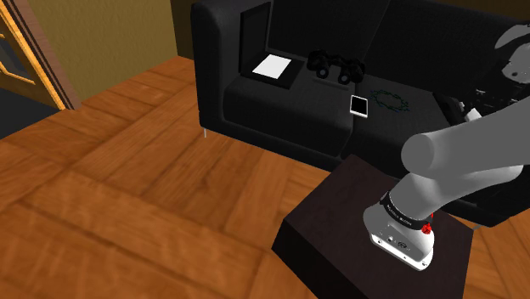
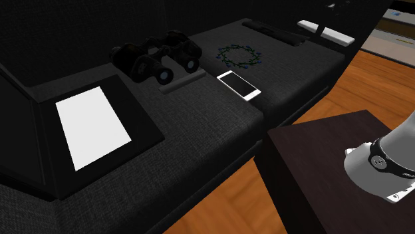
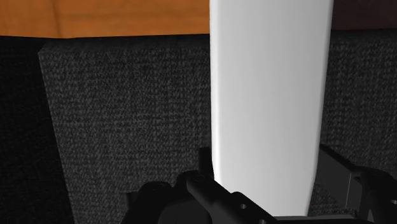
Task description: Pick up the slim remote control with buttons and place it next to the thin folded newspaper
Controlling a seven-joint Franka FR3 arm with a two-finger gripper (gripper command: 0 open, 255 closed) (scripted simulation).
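Black sofa [image 1: 255, 110] on a wood floor [image 1: 127, 170]; over its cushion the pincer [image 3: 266, 162] clasps the slim white remote [image 3: 267, 76] between both fingers.

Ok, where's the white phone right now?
The phone lies flat on the sofa seat near the shoulder view's middle. The small wreath is just to its right, and the binoculars sit behind it toward the backrest.

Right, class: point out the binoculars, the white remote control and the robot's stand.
binoculars [image 2: 158, 58]: second exterior view, middle of the dark body.
remote control [image 3: 267, 95]: wrist view, middle of its white face.
stand [image 2: 319, 149]: second exterior view, bare part of its dark top.
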